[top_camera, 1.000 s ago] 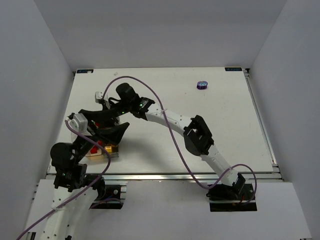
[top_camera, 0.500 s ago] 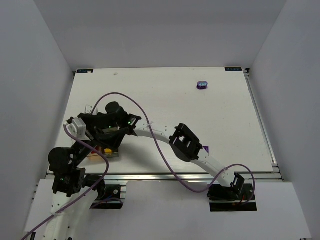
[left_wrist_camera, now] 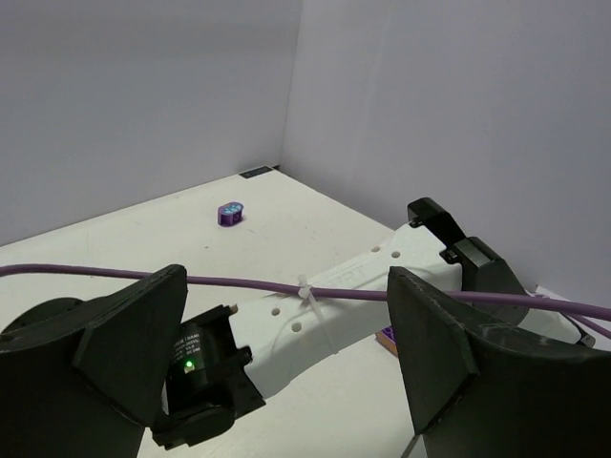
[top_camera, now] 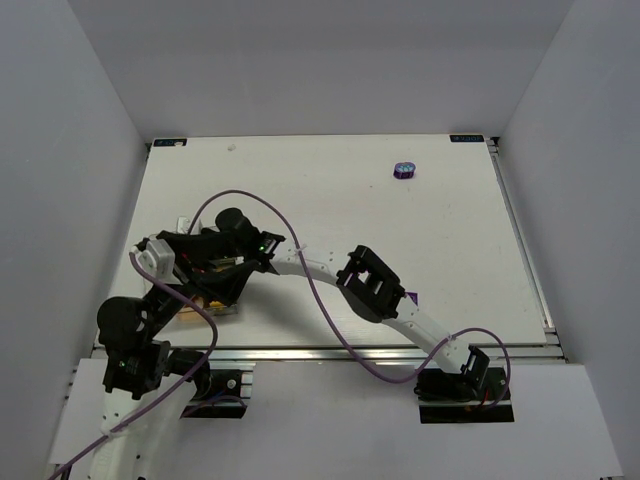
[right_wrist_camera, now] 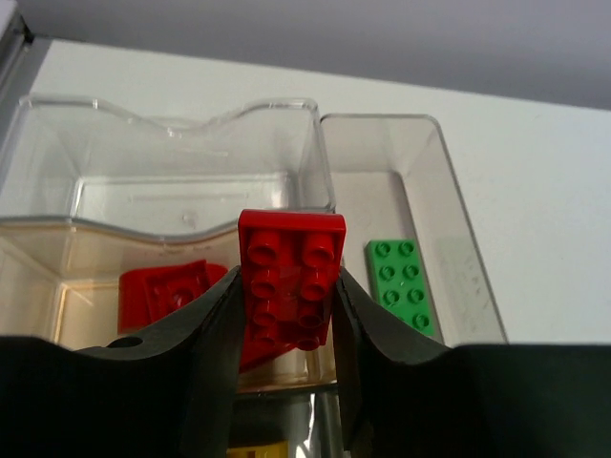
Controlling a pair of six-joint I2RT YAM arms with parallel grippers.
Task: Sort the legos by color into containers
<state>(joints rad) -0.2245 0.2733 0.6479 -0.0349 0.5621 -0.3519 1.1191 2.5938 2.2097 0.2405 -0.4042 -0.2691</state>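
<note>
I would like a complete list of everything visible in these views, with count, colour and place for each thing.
held red brick: one, red, above the bins
binned red brick: one, red, in the near tan bin
green brick: one, green, in the tinted bin on the right
yellow piece: one glimpsed, yellow, below the right gripper
rounded piece: one, purple with a blue top, alone on the far table
purple brick: one, purple, beside the right arm, partly hidden
bins: at least three, clear and tan, joined
table: one, white
left gripper: open, holding nothing
right gripper: closed on the held red brick
</note>
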